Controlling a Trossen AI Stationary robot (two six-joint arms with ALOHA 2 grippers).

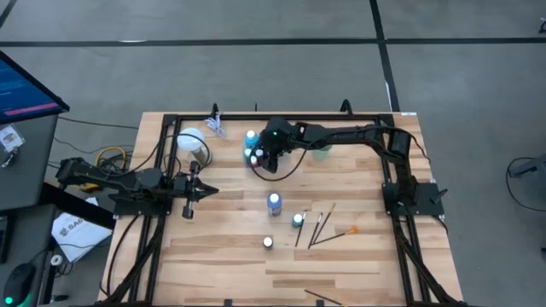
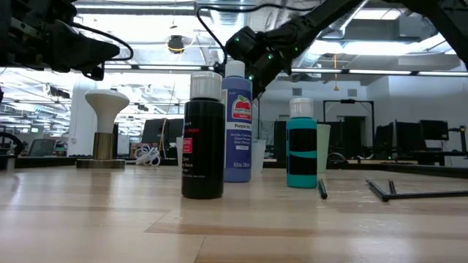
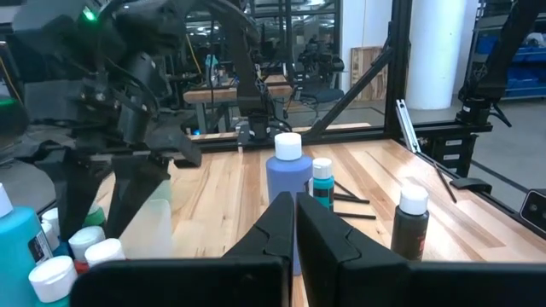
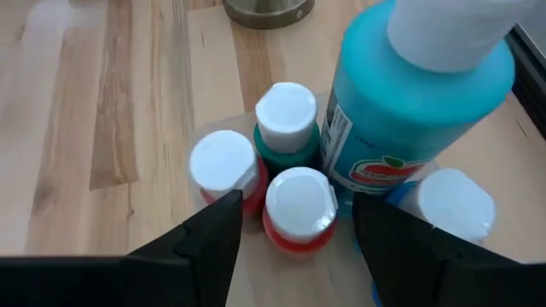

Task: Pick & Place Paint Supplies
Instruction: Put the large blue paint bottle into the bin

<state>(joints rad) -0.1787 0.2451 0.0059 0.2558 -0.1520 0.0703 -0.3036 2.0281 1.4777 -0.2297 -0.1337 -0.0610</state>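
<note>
A cluster of white-capped paint bottles point(image 1: 253, 150) stands toward the table's far side: a tall light-blue one point(image 4: 409, 111), a green one point(image 4: 286, 128), two red ones point(image 4: 223, 166) and a blue one point(image 4: 452, 205). My right gripper point(image 4: 294, 243) hangs over them, open, with a finger on either side of the nearer red bottle point(image 4: 299, 205), touching nothing. A blue bottle point(image 1: 274, 203), a teal bottle point(image 1: 298, 220) and a black bottle point(image 1: 268, 243) stand upright mid-table. Thin brushes point(image 1: 320, 226), one orange-tipped point(image 1: 350, 229), lie flat beside them. My left gripper point(image 1: 205, 192) waits at the left, shut.
A translucent green cup point(image 1: 322, 152) stands under the right arm. A white mushroom-shaped object on a brass base point(image 1: 192, 141) stands left of the cluster. One more brush point(image 1: 320, 296) lies at the near edge. A black frame rims the table.
</note>
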